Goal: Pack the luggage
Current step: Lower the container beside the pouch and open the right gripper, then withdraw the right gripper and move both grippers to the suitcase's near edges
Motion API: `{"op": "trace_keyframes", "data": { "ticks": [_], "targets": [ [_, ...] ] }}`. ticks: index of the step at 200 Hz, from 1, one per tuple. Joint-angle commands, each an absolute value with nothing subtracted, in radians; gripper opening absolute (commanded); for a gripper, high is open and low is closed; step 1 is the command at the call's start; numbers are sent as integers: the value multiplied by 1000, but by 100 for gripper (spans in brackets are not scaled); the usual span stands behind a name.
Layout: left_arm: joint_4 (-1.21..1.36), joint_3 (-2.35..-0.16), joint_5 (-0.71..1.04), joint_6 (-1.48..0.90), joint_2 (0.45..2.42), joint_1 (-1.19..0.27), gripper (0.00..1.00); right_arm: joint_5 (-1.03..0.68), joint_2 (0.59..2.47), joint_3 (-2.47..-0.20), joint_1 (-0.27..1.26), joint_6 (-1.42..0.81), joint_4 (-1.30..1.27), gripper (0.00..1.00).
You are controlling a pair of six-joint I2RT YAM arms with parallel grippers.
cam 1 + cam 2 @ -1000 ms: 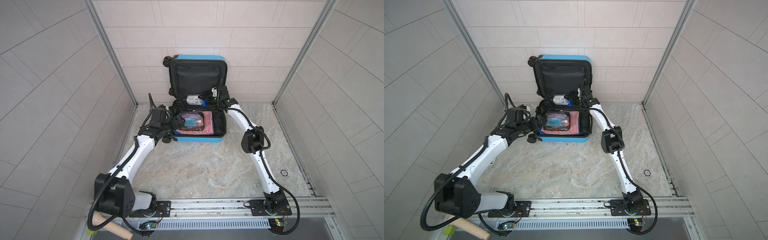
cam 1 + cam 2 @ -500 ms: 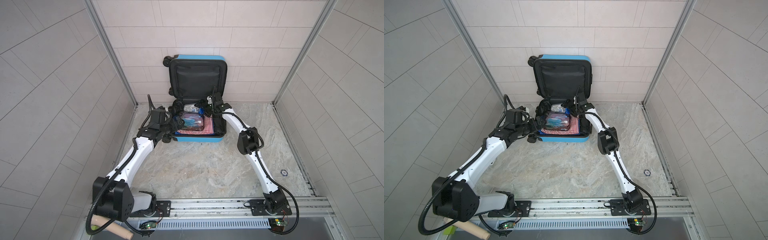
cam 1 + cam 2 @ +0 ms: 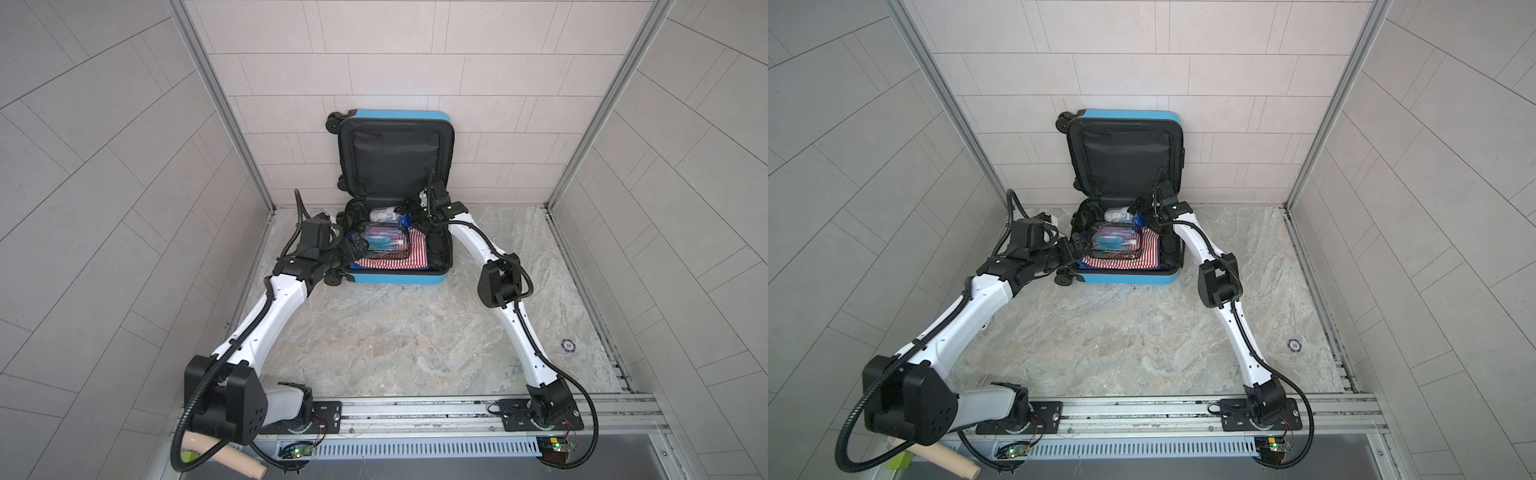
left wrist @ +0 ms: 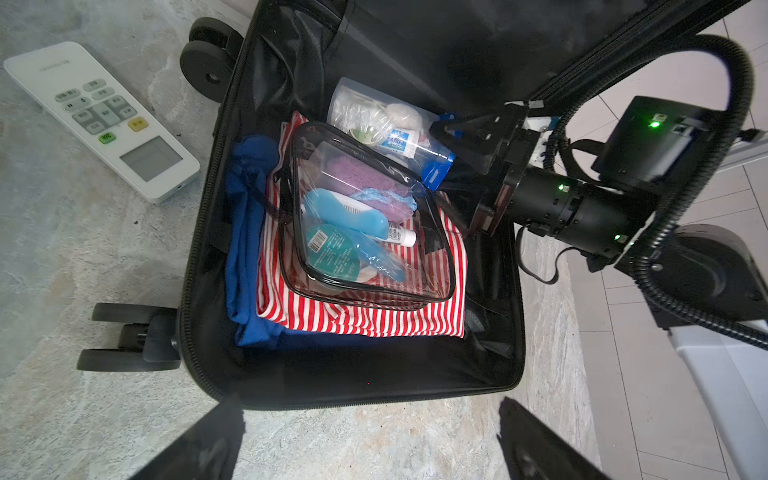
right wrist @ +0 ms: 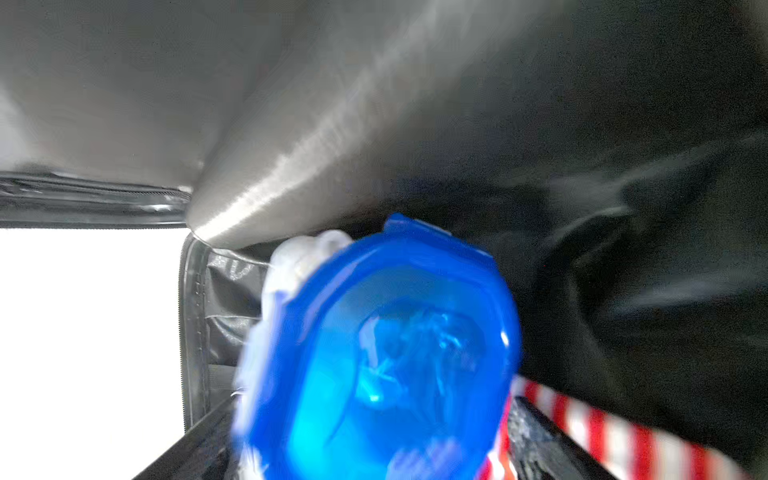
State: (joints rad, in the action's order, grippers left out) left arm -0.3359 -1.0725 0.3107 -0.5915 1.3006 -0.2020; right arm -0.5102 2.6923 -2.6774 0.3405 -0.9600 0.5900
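Note:
The luggage (image 3: 395, 115) (image 3: 1125, 113) lies open on the floor, its black-lined lid leaning on the back wall. Its base holds a blue cloth (image 4: 245, 249), a red-striped cloth (image 4: 365, 324), a clear pouch (image 3: 384, 245) (image 4: 365, 232) and a clear blue-lidded container (image 3: 384, 215) (image 4: 374, 120). My right gripper (image 3: 409, 214) (image 3: 1140, 212) (image 5: 370, 449) is at the back of the base. It is open, with the container's blue lid (image 5: 382, 353) between its fingers and a gap showing on one side. My left gripper (image 3: 355, 245) (image 4: 370, 449) hangs open and empty over the suitcase's left rim.
A white remote control (image 4: 99, 120) lies on the floor beside the suitcase wheels (image 4: 133, 336). A blue chip (image 3: 567, 344) (image 3: 1294, 344) sits on the floor at the right. Tiled walls close in the back and both sides.
My right gripper came down a little with the blue-lidded container to the back of the suitcase base, and its jaws widened. The left arm barely moved.

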Motion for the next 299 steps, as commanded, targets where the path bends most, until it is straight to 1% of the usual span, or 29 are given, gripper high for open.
{"op": "trace_keyframes", "data": {
  "ticks": [1, 46, 50, 58, 79, 92, 108, 125, 169, 187, 205, 227, 237, 243, 248, 254, 264, 275, 288, 299],
  "targets": [
    [-331, -1066, 309, -597, 1276, -193, 100, -459, 2584, -2698, 331, -893, 670, 99],
    [-325, -1070, 309, -611, 1291, -161, 100, -395, 2509, -2695, 336, -790, 783, 99],
    [-326, -1071, 310, -612, 1292, -153, 100, -391, 2503, -2693, 339, -783, 785, 96],
    [-328, -1073, 313, -617, 1297, -135, 98, -390, 2495, -2686, 339, -772, 786, 87],
    [-347, -1091, 329, -621, 1325, -85, 91, -410, 2505, -2685, 343, -777, 770, 59],
    [-362, -1106, 345, -618, 1353, -56, 87, -433, 2522, -2685, 346, -791, 750, 48],
    [-378, -1120, 361, -611, 1390, -31, 82, -451, 2548, -2685, 348, -807, 722, 41],
    [-381, -1122, 376, -602, 1413, -22, 81, -479, 2580, -2684, 353, -831, 686, 38],
    [-378, -1091, 384, -588, 1420, -21, 80, -506, 2670, -2684, 350, -919, 590, 35],
    [-385, -1090, 382, -577, 1424, -21, 81, -495, 2691, -2684, 348, -931, 575, 34],
    [-396, -1101, 376, -566, 1433, -21, 85, -474, 2700, -2685, 346, -931, 583, 33],
    [-406, -1117, 371, -550, 1452, -21, 85, -477, 2695, -2685, 341, -931, 592, 30],
    [-408, -1124, 370, -542, 1464, -21, 85, -486, 2684, -2684, 343, -927, 593, 30],
    [-411, -1129, 370, -537, 1472, -21, 85, -492, 2675, -2684, 344, -924, 594, 33],
    [-413, -1133, 370, -534, 1479, -21, 85, -497, 2666, -2684, 343, -921, 595, 39],
    [-413, -1136, 370, -530, 1487, -21, 85, -503, 2654, -2684, 344, -912, 597, 48],
    [-414, -1144, 367, -520, 1501, -21, 84, -503, 2629, -2684, 347, -893, 610, 67],
    [-417, -1154, 359, -509, 1516, -21, 84, -502, 2596, -2684, 347, -864, 630, 79],
    [-422, -1164, 352, -491, 1540, -21, 83, -501, 2558, -2684, 347, -832, 659, 87],
    [-428, -1178, 348, -478, 1560, -23, 81, -501, 2524, -2684, 347, -803, 690, 90]
  ]
}}
